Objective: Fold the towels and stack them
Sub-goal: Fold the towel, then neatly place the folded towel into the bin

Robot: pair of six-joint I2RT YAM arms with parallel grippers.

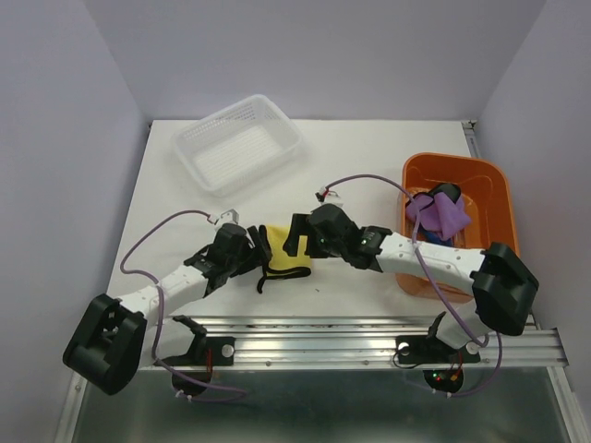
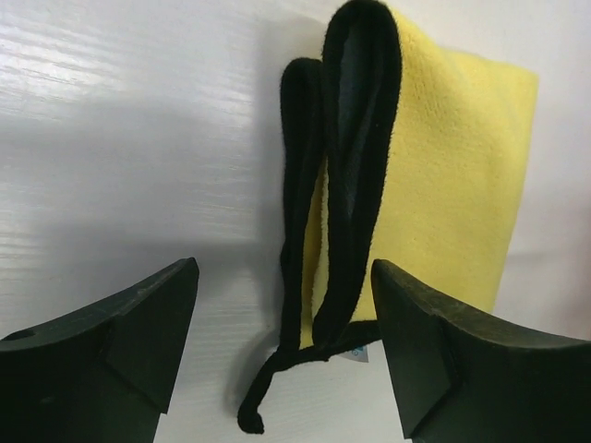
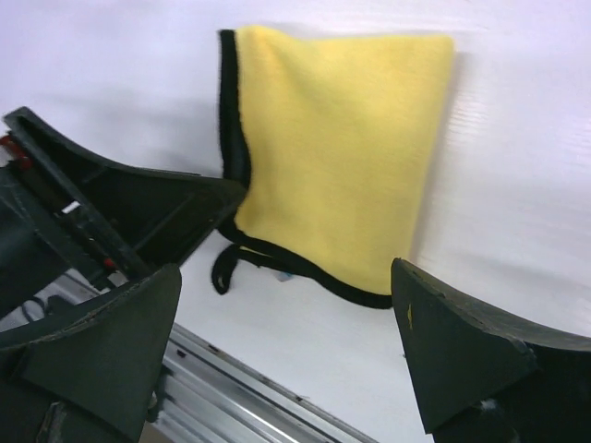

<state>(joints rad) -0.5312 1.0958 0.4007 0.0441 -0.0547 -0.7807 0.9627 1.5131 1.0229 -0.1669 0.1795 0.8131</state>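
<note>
Near the front edge of the bench, about midway along it, the yellow towel lay folded over on itself, flanked by both arms. The left claw stood wide with nothing between its fingers, low over the towel's black-edged side. The right claw stood just as wide and empty over the opposite side.

To my eye the step in hand was taking hold of the towel's left edge again, and the thing to get right was closing on it without disturbing the fold. The fold looked loose on the left side: the black edging stood up in a puffy loop, and a thin tail of it trailed onto the bench. I would have brought the left claw's fingers down on either side of that loop before closing them. A light press there might have flattened it for stacking.

The purple towel lay crumpled in the orange basket at the right edge, probably next. The white basket sat toward the far left corner.
</note>
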